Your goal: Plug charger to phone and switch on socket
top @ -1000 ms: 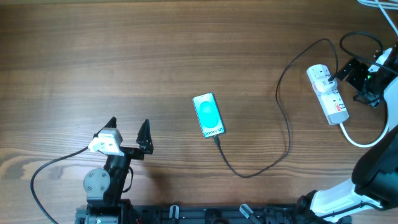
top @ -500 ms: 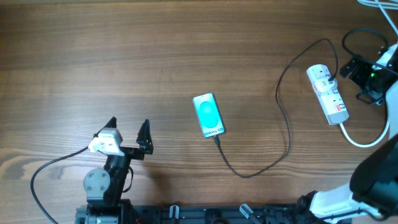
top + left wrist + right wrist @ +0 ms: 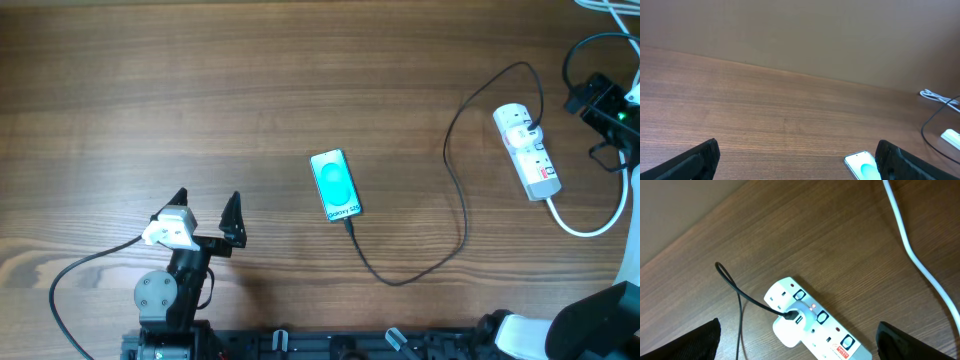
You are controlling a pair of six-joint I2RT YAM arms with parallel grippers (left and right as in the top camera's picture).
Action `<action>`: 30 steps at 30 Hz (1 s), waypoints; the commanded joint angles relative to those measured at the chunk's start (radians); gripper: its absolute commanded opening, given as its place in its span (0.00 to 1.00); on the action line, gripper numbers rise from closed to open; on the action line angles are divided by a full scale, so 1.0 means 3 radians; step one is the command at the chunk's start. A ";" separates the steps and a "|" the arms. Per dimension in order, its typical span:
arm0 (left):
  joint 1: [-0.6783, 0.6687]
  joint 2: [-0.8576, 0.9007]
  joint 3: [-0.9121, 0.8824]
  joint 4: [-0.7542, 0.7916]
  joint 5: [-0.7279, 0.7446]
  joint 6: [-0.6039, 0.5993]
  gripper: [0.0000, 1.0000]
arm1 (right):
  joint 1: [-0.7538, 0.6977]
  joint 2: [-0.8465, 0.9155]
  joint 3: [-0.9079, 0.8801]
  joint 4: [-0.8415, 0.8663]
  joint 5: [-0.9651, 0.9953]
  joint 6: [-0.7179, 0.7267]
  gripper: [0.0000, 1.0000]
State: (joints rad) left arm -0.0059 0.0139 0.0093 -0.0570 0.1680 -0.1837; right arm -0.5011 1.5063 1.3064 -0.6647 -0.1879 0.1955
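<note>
The phone (image 3: 335, 185) lies face up mid-table, its teal screen lit. The black charger cable (image 3: 462, 215) meets the phone's near end, loops right and runs up to a white adapter in the socket (image 3: 530, 152). In the right wrist view the socket (image 3: 832, 330) shows a small red light beside the adapter, with the charger cable (image 3: 742, 297) entering it. My right gripper (image 3: 600, 106) hangs open at the far right edge, apart from the socket; its jaws (image 3: 800, 344) frame the strip from above. My left gripper (image 3: 208, 205) stands open and empty near the front left, and the phone (image 3: 864, 166) peeks in beside its right finger.
The socket's thick white cord (image 3: 583, 226) curves off to the right edge. Another white cable (image 3: 912, 255) runs along the table behind the strip. The left arm's base (image 3: 165, 295) and its black lead sit at the front edge.
My right gripper has drawn back from the socket toward the right, far edge of the table. The left arm, phone and cable have not moved.
</note>
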 commanded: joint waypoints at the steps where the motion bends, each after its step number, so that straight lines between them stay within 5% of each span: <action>1: -0.0011 -0.0037 -0.0013 -0.0024 -0.0055 0.0065 1.00 | 0.0014 -0.0011 0.0046 0.0006 -0.0042 -0.0034 1.00; 12: -0.0011 -0.0037 -0.0013 -0.0024 -0.0055 0.0065 1.00 | 0.0256 -0.0292 0.0046 0.0006 -0.0042 -0.0034 1.00; 22: -0.0011 -0.0037 -0.0013 -0.0024 -0.0055 0.0065 1.00 | 0.1658 -0.0347 0.0046 0.0005 -0.0042 -0.0036 1.00; 30: -0.0011 -0.0037 -0.0013 -0.0024 -0.0055 0.0065 1.00 | 0.1957 -0.0346 0.0046 0.0005 -0.0042 -0.0034 1.00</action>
State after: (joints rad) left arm -0.0059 0.0139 0.0093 -0.0570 0.1677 -0.1837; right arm 0.0845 1.4261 1.3064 -0.6651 -0.1951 0.1955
